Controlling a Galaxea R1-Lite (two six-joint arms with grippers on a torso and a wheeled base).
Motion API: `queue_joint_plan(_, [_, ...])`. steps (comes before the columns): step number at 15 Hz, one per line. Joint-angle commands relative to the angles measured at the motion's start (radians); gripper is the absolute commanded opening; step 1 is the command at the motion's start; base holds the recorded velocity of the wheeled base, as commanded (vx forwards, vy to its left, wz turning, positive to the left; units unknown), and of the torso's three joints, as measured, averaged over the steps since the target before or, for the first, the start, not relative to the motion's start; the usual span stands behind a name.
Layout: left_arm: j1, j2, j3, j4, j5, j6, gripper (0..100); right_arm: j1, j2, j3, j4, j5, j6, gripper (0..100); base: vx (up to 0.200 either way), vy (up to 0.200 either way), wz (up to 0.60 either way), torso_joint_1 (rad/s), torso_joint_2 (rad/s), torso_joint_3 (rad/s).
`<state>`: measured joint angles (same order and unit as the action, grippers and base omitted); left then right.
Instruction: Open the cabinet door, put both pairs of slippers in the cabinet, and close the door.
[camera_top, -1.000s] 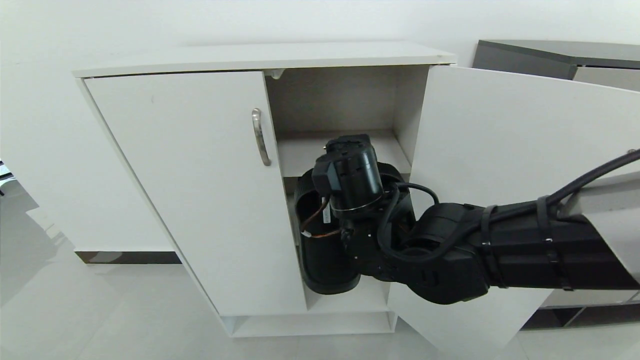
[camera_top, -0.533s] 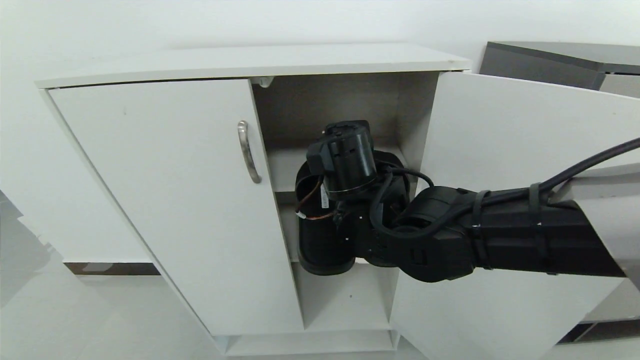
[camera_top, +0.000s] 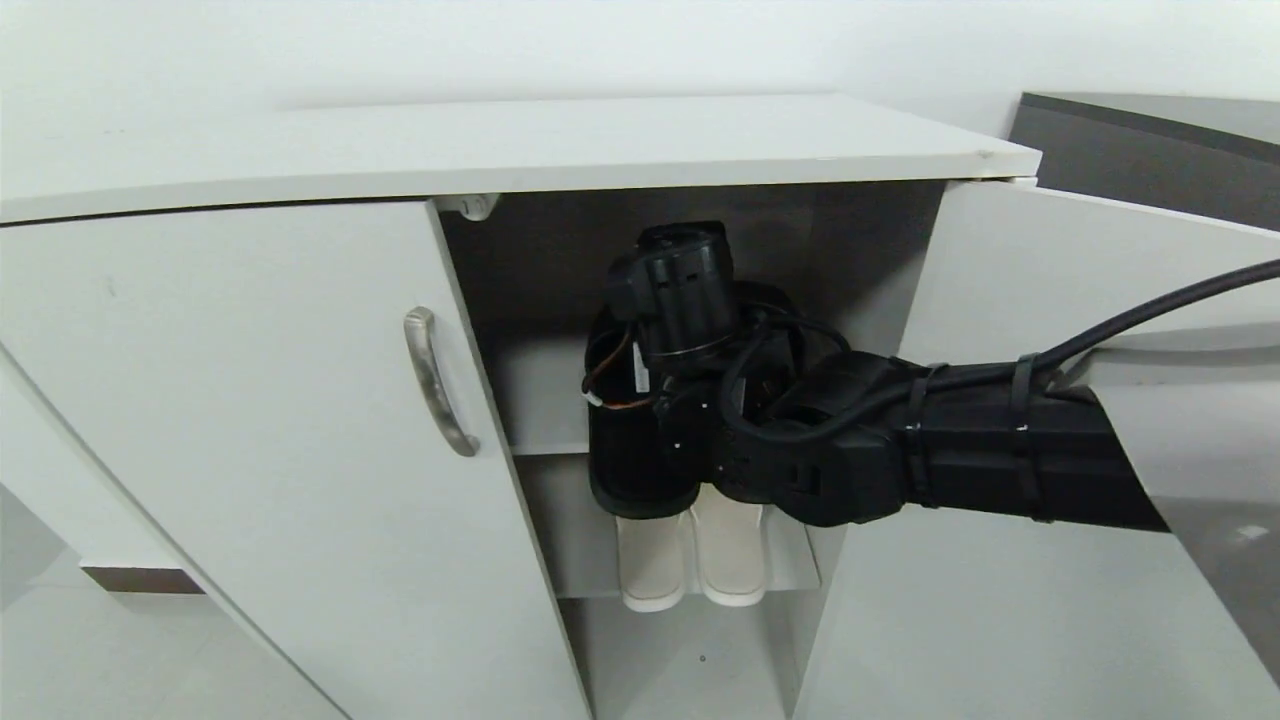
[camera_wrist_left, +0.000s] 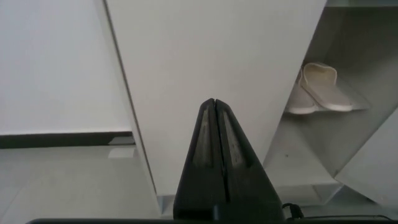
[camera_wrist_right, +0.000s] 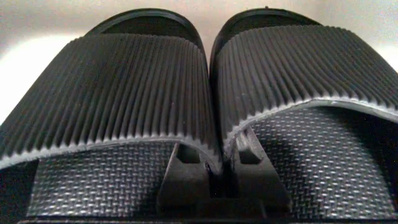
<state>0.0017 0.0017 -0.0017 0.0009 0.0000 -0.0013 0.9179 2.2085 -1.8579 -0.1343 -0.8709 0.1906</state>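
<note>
The white cabinet (camera_top: 500, 140) has its left door (camera_top: 250, 430) closed and its right door (camera_top: 960, 610) swung open. My right arm is inside the opening, holding a pair of black slippers (camera_top: 635, 460) level with the upper shelf, heels hanging over its front edge. My right gripper (camera_wrist_right: 213, 165) is shut on the inner edges of both black slippers (camera_wrist_right: 124, 93). A pair of white slippers (camera_top: 690, 560) lies side by side on the shelf below. My left gripper (camera_wrist_left: 214, 106) is shut and holds nothing. It is low in front of the closed door, with the white slippers (camera_wrist_left: 320, 87) off to one side.
The closed door has a metal handle (camera_top: 437, 380) near the opening. A dark grey cabinet (camera_top: 1150, 140) stands to the right behind the open door. The bottom compartment (camera_top: 690, 660) lies under the white slippers. Light floor (camera_wrist_left: 68, 180) spreads in front of the cabinet.
The head camera has moved closer to the cabinet. My right arm has carried the black slippers deeper into the cabinet. The white slippers now show beneath them.
</note>
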Motion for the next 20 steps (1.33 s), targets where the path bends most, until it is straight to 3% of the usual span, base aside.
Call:
queue_joint_plan(1, [0.001, 0.0, 0.0, 0.001, 0.0, 0.0, 0, -0.025, 0.062, -0.089, 0.008, 0.001, -0.011, 0, 0.0, 0.0, 0.0, 0.0, 0.0, 0.0])
queue_joint_plan(7, [0.001, 0.0, 0.0, 0.001, 0.0, -0.002, 0, -0.057, 0.177, -0.142, 0.13, 0.004, -0.008, 0, 0.0, 0.0, 0.0, 0.0, 0.0, 0.0])
queue_joint_plan(13, [0.001, 0.0, 0.0, 0.001, 0.0, -0.002, 0, -0.057, 0.2, -0.142, 0.139, 0.004, -0.008, 0, 0.0, 0.0, 0.0, 0.0, 0.0, 0.0])
queue_joint_plan(14, [0.0, 0.0, 0.0, 0.001, 0.0, -0.002, 0, -0.056, 0.197, -0.142, 0.139, 0.004, -0.007, 100, 0.0, 0.0, 0.0, 0.0, 0.0, 0.0])
queue_joint_plan(20, [0.001, 0.0, 0.0, -0.001, 0.0, -0.002, 0, -0.028, 0.094, -0.142, 0.142, 0.004, 0.047, 100, 0.0, 0.0, 0.0, 0.0, 0.0, 0.0])
